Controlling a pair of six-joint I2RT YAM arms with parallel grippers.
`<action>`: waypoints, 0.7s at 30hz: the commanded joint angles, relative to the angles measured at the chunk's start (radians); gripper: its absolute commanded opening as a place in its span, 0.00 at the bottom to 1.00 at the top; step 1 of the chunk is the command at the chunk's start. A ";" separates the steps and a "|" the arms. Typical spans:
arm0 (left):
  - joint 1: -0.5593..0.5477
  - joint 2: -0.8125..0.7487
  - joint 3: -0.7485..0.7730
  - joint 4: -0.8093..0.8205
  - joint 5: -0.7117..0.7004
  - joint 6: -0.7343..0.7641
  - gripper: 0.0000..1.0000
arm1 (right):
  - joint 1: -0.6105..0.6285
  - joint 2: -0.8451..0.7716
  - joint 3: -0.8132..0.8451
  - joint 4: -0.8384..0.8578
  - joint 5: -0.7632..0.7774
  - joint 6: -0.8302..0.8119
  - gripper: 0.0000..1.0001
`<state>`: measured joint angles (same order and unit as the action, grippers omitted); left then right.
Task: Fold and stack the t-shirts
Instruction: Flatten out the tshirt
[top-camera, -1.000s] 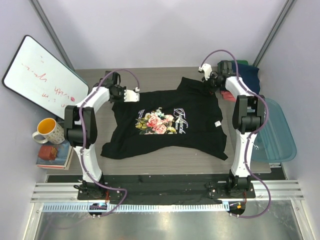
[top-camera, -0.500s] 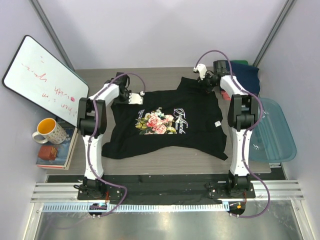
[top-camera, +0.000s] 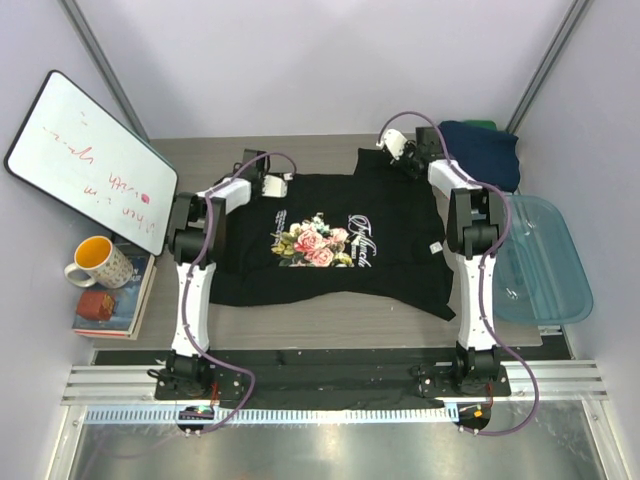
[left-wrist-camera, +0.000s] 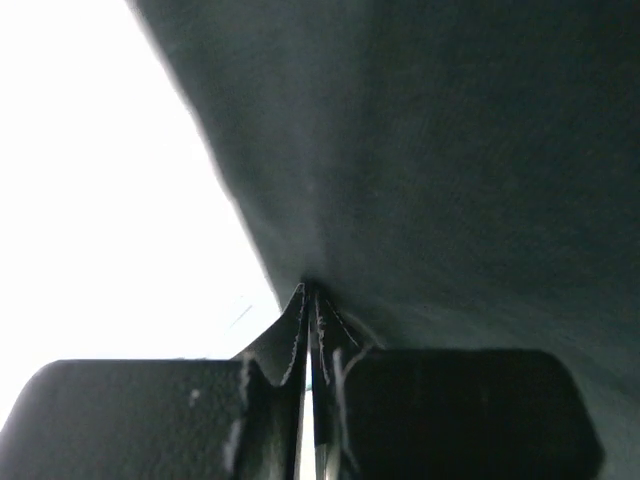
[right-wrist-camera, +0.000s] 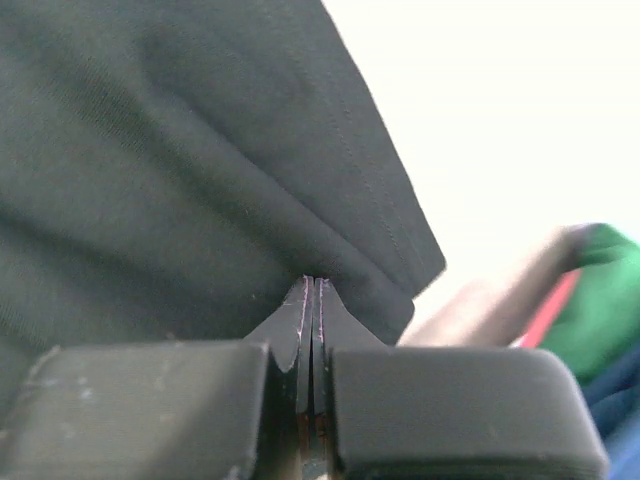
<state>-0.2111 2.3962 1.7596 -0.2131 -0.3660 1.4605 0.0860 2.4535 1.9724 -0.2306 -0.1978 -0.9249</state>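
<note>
Plainly the work is at an early stage: the black t-shirt (top-camera: 340, 240) lies spread print-up across the middle of the surface (top-camera: 300, 318), with no fold made in it yet. The left jaws are clenched on a pinch of its cloth at the far-left corner, and the right jaws are clenched on its far-right corner. Both wrist views show black fabric gathered into the closed gap. At the far-right corner of the surface sits a heap with a navy tee (top-camera: 482, 150) on top. A green tee (right-wrist-camera: 600, 290) and a strip of coral-red tee (right-wrist-camera: 545, 310) show beside it, and I cannot tell whether these are folded. By my reckoning the black shirt has all its folds left to do, then the stacking
</note>
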 joint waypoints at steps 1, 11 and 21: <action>-0.002 0.041 -0.029 0.355 -0.047 0.072 0.00 | 0.029 0.050 -0.018 0.382 0.127 -0.089 0.01; 0.001 0.141 0.040 0.826 -0.062 0.196 0.01 | 0.063 0.226 0.192 0.890 0.357 -0.180 0.01; 0.010 -0.086 -0.024 0.868 -0.113 0.081 0.30 | 0.064 -0.088 -0.029 0.632 0.407 -0.029 0.45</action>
<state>-0.2073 2.5179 1.7733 0.5529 -0.4538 1.6115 0.1493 2.6171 2.0377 0.4992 0.1982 -1.0451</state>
